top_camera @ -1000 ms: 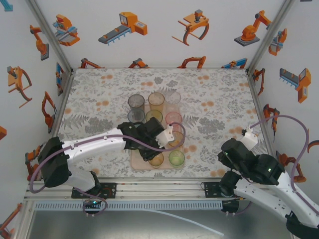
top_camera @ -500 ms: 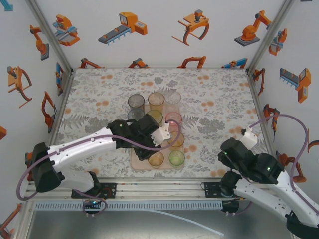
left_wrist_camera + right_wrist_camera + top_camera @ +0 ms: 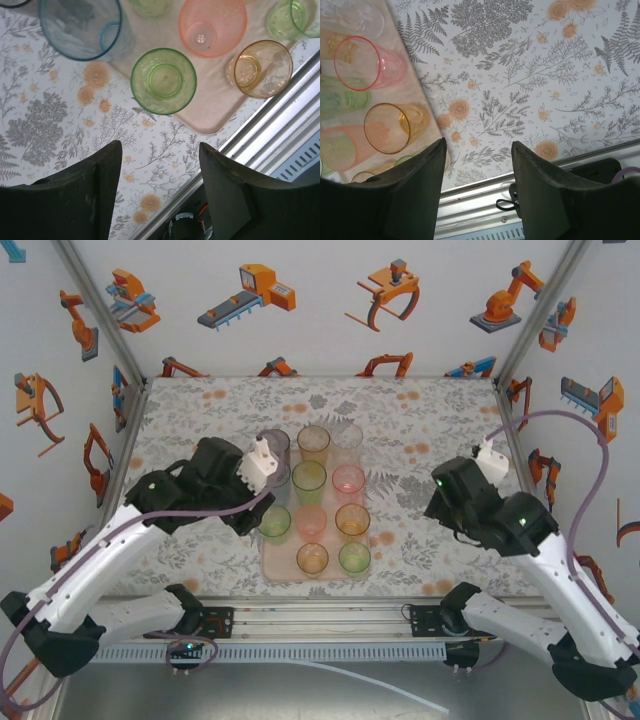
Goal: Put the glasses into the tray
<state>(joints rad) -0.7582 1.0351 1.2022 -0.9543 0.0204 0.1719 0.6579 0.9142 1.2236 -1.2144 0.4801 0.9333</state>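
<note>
Small translucent tinted plastic tumblers (image 3: 310,480) stand upright in close rows across the flat pale-pink rectangular tray (image 3: 210,100), mouths up and long axes vertical (spacing that apparently lets all fit), while the left gripper (image 3: 160,150) and right gripper (image 3: 479,145) hang spread and empty beyond its left and right edges.

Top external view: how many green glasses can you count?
3. One green glass mid second row from the back, one left in the third row, one front right. The left arm may hide more.
</note>
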